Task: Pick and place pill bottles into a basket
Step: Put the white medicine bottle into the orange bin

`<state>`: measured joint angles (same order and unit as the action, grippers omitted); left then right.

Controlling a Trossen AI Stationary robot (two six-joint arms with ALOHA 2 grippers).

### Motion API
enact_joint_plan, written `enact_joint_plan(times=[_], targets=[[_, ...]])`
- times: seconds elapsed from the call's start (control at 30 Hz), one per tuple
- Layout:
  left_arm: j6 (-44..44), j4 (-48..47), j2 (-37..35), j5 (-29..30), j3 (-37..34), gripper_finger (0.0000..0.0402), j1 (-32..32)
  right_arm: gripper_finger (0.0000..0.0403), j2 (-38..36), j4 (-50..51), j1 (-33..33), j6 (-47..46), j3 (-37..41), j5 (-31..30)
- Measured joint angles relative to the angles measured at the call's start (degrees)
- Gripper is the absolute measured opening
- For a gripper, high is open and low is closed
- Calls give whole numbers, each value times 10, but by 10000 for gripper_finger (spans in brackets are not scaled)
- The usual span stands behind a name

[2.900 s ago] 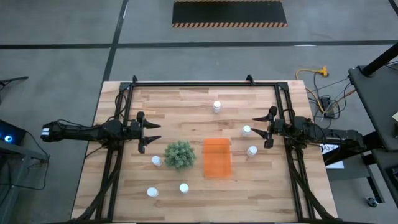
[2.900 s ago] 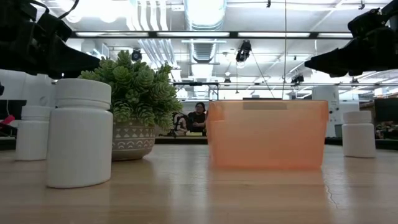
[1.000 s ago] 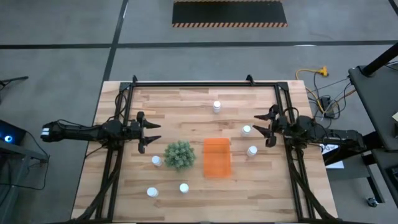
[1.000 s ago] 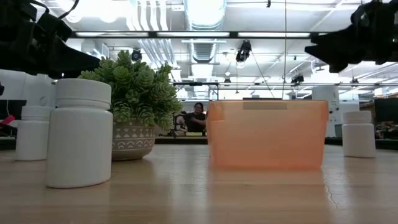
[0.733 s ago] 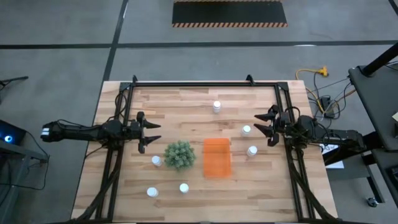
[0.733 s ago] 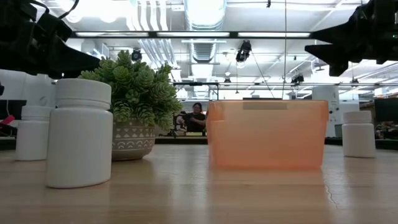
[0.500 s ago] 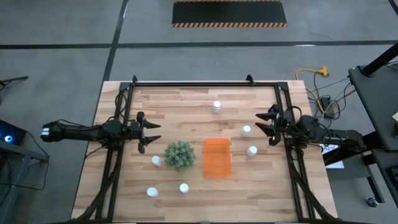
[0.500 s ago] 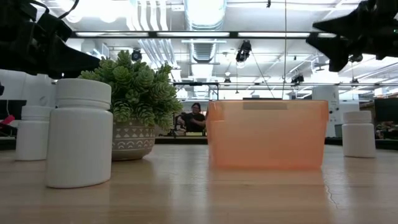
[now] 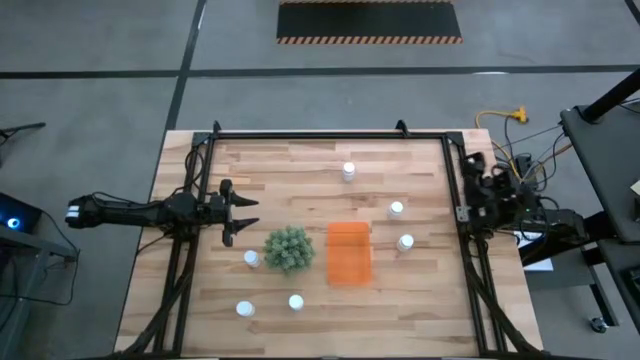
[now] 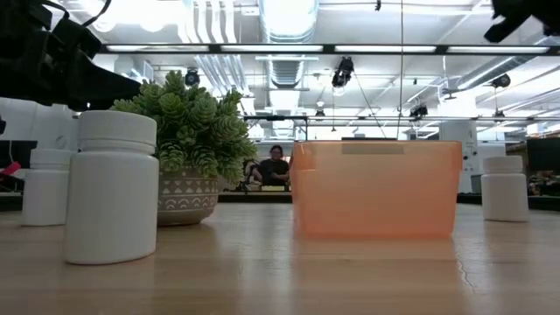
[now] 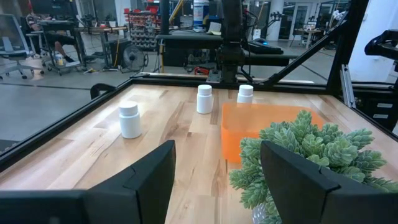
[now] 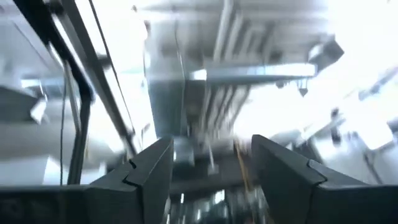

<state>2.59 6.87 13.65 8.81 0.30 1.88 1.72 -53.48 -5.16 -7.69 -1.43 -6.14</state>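
Right pincer (image 12: 210,168) has swung up, empty and open.

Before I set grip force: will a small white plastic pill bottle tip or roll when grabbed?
The small white plastic pill bottle stands squat and upright, so it probably resists tipping. Knocked over, its round body would likely roll. Its smooth wall may slip.

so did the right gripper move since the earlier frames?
Yes. The right gripper has pulled back from beside the bottle toward the table's right edge, now over the frame rail, tilted up toward the ceiling.
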Motion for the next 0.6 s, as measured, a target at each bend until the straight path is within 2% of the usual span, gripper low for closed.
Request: enact_joint_plan(times=[0.3,0.47,0.6], targets=[[0,0,0,0,0,218,0,206,-1,-85,0,75,-19,0],[0,0,0,0,0,218,0,206,8,-61,0,127,-79,-18],[0,0,0,0,0,218,0,206,33,20,0,151,-153,-50]])
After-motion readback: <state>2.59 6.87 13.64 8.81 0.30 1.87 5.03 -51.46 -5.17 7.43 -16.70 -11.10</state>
